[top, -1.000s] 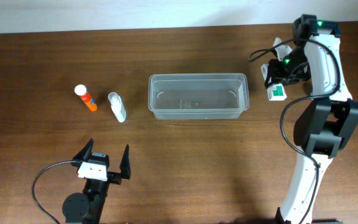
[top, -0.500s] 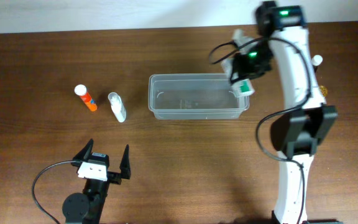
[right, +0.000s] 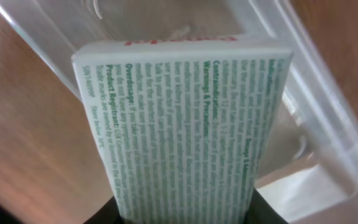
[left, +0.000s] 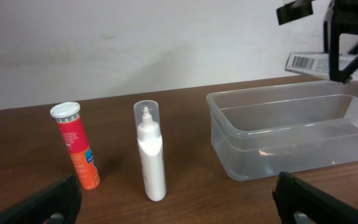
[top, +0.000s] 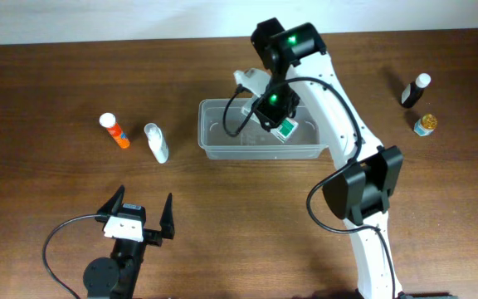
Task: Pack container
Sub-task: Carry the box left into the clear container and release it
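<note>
The clear plastic container (top: 222,143) stands at the table's middle; it also shows in the left wrist view (left: 241,149) and in the right wrist view (right: 328,149). My right gripper (top: 277,116) is shut on a white box with green print (top: 285,129) and holds it above the container's inside; the box fills the right wrist view (right: 182,124). My left gripper (top: 139,218) is open and empty near the front left. An orange tube (top: 114,131) and a white bottle (top: 156,143) stand left of the container.
A dark bottle with a white cap (top: 415,90) and a small gold-capped jar (top: 425,124) stand at the far right. In the left wrist view the orange tube (left: 76,146) and the white bottle (left: 151,152) are ahead.
My right arm has swung left with the box, from the right of the container to over its inside. The left arm has not moved.
</note>
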You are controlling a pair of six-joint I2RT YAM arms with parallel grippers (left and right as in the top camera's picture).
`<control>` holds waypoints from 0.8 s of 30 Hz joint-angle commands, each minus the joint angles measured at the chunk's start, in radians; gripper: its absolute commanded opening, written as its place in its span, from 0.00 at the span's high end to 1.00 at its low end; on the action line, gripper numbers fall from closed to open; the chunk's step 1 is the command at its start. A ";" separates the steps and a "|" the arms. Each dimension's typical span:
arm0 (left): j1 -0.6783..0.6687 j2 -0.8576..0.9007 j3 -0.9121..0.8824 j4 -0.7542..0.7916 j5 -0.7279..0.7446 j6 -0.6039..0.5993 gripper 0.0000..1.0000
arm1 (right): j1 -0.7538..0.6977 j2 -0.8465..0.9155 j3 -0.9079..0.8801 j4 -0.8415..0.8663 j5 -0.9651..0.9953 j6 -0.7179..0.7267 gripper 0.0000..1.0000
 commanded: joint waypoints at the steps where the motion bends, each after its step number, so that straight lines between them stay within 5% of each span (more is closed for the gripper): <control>1: 0.005 -0.007 -0.002 -0.004 0.015 0.014 0.01 | -0.006 -0.036 0.007 0.018 0.023 -0.166 0.65; 13: 0.005 -0.007 -0.002 -0.004 0.015 0.014 0.01 | -0.006 -0.017 -0.039 0.029 -0.079 -0.453 0.64; 24: 0.005 -0.007 -0.002 -0.004 0.015 0.014 0.01 | -0.006 0.026 -0.054 0.135 -0.079 -0.478 0.64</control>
